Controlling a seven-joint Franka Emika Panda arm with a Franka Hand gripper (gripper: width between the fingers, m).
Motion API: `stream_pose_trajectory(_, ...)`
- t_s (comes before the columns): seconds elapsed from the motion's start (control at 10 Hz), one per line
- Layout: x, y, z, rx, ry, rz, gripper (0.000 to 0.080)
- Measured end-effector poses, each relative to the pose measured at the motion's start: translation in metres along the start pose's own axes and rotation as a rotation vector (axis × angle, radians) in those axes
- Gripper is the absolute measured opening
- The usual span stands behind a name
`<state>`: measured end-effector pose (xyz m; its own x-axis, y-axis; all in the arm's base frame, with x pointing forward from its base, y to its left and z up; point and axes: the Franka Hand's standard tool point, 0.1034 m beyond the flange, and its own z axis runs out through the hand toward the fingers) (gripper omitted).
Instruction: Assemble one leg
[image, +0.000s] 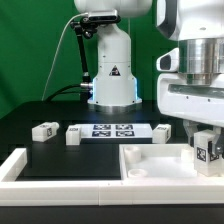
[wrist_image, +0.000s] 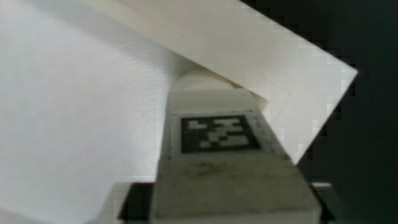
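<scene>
My gripper (image: 203, 133) is at the exterior view's right, shut on a leg (image: 207, 150), a small white block with a black-and-white tag. It holds the leg over the right end of the large flat white piece (image: 150, 160). In the wrist view the leg (wrist_image: 217, 135) fills the middle, its tag facing the camera. It sits between my dark fingers (wrist_image: 143, 200), with the large white piece (wrist_image: 80, 100) behind it. Whether the leg's far end touches that piece is hidden. Three more legs lie on the black table: one to the left (image: 44, 130), one beside it (image: 73, 135), one to the right (image: 162, 131).
The marker board (image: 112, 130) lies between the loose legs, in front of the robot base (image: 112, 75). A white raised border (image: 12, 165) runs along the front left of the table. A green backdrop stands behind.
</scene>
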<state>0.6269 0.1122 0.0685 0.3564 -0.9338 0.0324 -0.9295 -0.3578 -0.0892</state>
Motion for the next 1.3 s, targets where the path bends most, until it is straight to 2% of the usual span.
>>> stream_pose_trajectory(0.1, 0.000, 0.000, 0.000, -0.005, -0.008, 0.055, 0.0290)
stream_pose_trajectory(0.3, -0.001, -0.001, -0.001, -0.004, -0.010, -0.003, 0.0290)
stream_pose_trajectory(0.4, -0.004, -0.003, -0.003, 0.001, -0.011, -0.041, 0.0504)
stream_pose_trajectory(0.5, -0.005, -0.003, -0.002, 0.006, -0.010, -0.101, 0.0603)
stream_pose_trajectory(0.9, -0.010, -0.004, 0.000, -0.001, -0.001, -0.687, 0.0647)
stream_pose_trajectory(1.3, -0.010, -0.005, -0.003, -0.038, 0.005, -1.152, 0.0649)
